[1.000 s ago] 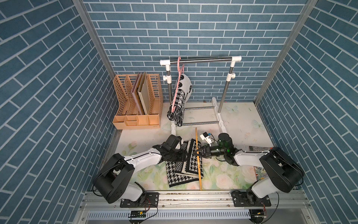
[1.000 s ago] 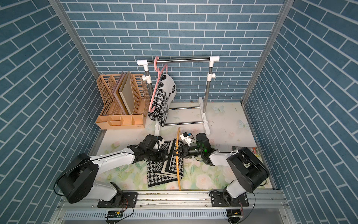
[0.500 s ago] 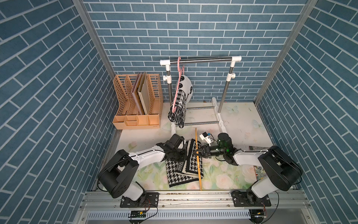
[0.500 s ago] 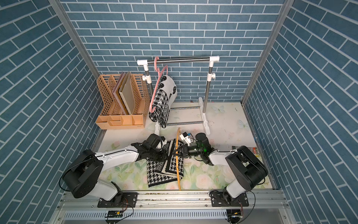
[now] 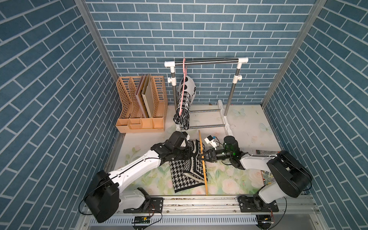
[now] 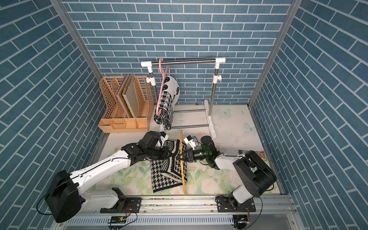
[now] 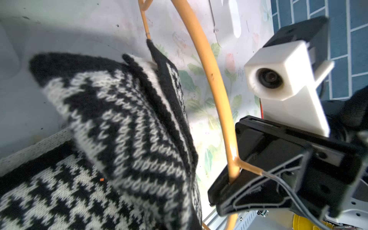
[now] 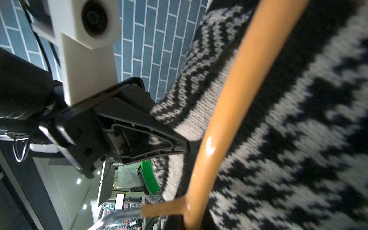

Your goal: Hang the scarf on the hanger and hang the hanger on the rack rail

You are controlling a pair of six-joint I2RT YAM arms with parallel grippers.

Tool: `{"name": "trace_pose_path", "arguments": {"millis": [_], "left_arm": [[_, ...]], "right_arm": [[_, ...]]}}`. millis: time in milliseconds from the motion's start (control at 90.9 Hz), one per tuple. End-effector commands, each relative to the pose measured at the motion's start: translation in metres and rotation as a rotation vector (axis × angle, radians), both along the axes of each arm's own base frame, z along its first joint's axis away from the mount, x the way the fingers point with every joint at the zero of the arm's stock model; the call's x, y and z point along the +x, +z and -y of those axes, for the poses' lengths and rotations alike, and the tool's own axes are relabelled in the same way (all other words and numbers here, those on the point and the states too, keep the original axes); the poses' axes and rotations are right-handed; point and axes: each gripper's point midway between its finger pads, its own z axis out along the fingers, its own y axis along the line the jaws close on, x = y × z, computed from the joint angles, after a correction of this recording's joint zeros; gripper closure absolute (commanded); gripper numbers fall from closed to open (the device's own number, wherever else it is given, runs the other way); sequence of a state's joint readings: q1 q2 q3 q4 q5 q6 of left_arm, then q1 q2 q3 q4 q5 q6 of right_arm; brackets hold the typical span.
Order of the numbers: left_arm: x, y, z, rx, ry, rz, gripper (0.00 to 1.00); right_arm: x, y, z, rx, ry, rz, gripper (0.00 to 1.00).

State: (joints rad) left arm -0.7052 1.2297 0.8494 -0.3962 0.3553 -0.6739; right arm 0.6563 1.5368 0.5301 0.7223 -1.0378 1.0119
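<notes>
A black-and-white houndstooth scarf (image 5: 185,171) (image 6: 167,173) lies on the floral table, with an orange hanger (image 5: 201,143) (image 6: 181,143) standing along its right edge. My left gripper (image 5: 193,157) (image 6: 170,155) reaches in from the left, shut on the scarf's upper edge beside the hanger. In the right wrist view the left gripper (image 8: 182,145) pinches knit scarf (image 8: 298,139) next to the hanger (image 8: 229,99). My right gripper (image 5: 200,157) (image 6: 179,156) is shut on the hanger; the left wrist view shows that right gripper (image 7: 231,183) clamping the hanger (image 7: 215,79) beside the scarf (image 7: 119,129).
At the back stands a clothes rack (image 5: 207,60) where a second patterned scarf (image 5: 184,99) hangs on a pink hanger (image 5: 183,67). An orange file organizer (image 5: 141,107) stands at the back left. A magazine (image 5: 264,152) lies by the right arm.
My left gripper has shut on the scarf's edge next to the hanger, and the left arm has risen. The right gripper has kept its hold on the hanger.
</notes>
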Motion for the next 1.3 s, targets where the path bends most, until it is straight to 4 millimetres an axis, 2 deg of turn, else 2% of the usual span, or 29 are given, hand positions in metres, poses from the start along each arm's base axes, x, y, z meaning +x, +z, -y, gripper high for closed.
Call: {"name": "trace_pose_path", "arguments": {"millis": [0, 88, 231, 385, 539, 572, 583, 605, 627, 649, 737, 858, 924, 1012, 1100, 1177, 1243, 1287], "left_arm": [[-0.013, -0.010, -0.030, 0.061, 0.104, -0.044, 1.00], [-0.029, -0.022, -0.048, 0.062, 0.161, -0.071, 1.00], [-0.056, -0.053, -0.079, 0.075, 0.270, -0.135, 1.00], [-0.076, -0.073, -0.111, 0.069, 0.395, -0.159, 1.00], [-0.091, -0.104, -0.126, 0.049, 0.467, -0.199, 1.00], [-0.090, -0.107, -0.127, 0.043, 0.474, -0.192, 0.78], [-0.090, -0.108, -0.128, 0.043, 0.477, -0.189, 0.66], [-0.089, -0.109, -0.128, 0.044, 0.483, -0.182, 0.47], [-0.087, -0.109, -0.130, 0.049, 0.490, -0.174, 0.35], [-0.085, -0.107, -0.131, 0.053, 0.496, -0.163, 0.27], [-0.075, -0.088, -0.134, 0.065, 0.520, -0.116, 0.16], [-0.060, -0.044, -0.139, 0.101, 0.541, -0.032, 0.15], [-0.052, -0.016, -0.129, 0.078, 0.493, 0.018, 0.17], [-0.039, 0.002, -0.094, -0.002, 0.370, 0.033, 0.21], [-0.031, 0.003, -0.060, -0.081, 0.280, 0.021, 0.23], [-0.024, 0.002, -0.040, -0.084, 0.236, 0.040, 0.23], [-0.020, -0.005, -0.027, -0.065, 0.200, 0.038, 0.23], [-0.017, -0.018, -0.020, -0.039, 0.181, 0.016, 0.23]], "right_arm": [[-0.011, 0.002, 0.003, 0.025, 0.048, 0.069, 1.00], [-0.013, 0.000, 0.005, 0.029, 0.049, 0.068, 1.00], [-0.015, -0.002, 0.004, 0.039, 0.059, 0.053, 1.00], [-0.018, -0.006, 0.004, 0.039, 0.081, 0.028, 1.00], [-0.022, -0.015, 0.006, 0.025, 0.092, 0.002, 1.00], [-0.023, -0.016, 0.006, 0.025, 0.094, 0.001, 1.00], [-0.023, -0.016, 0.006, 0.024, 0.094, -0.001, 1.00], [-0.023, -0.017, 0.006, 0.022, 0.093, -0.002, 1.00], [-0.022, -0.018, 0.006, 0.020, 0.092, -0.004, 1.00], [-0.022, -0.018, 0.006, 0.019, 0.091, -0.005, 1.00], [-0.019, -0.020, 0.004, 0.014, 0.090, -0.011, 1.00], [-0.017, -0.024, 0.003, 0.002, 0.080, -0.019, 1.00], [-0.016, -0.026, 0.002, 0.001, 0.079, -0.020, 1.00], [-0.016, -0.025, 0.003, 0.002, 0.076, -0.016, 1.00], [-0.017, -0.024, 0.003, 0.006, 0.079, -0.013, 1.00], [-0.017, -0.024, 0.004, 0.005, 0.079, -0.014, 1.00], [-0.017, -0.023, 0.004, 0.004, 0.075, -0.012, 1.00], [-0.018, -0.022, 0.005, 0.005, 0.074, -0.009, 1.00]]}}
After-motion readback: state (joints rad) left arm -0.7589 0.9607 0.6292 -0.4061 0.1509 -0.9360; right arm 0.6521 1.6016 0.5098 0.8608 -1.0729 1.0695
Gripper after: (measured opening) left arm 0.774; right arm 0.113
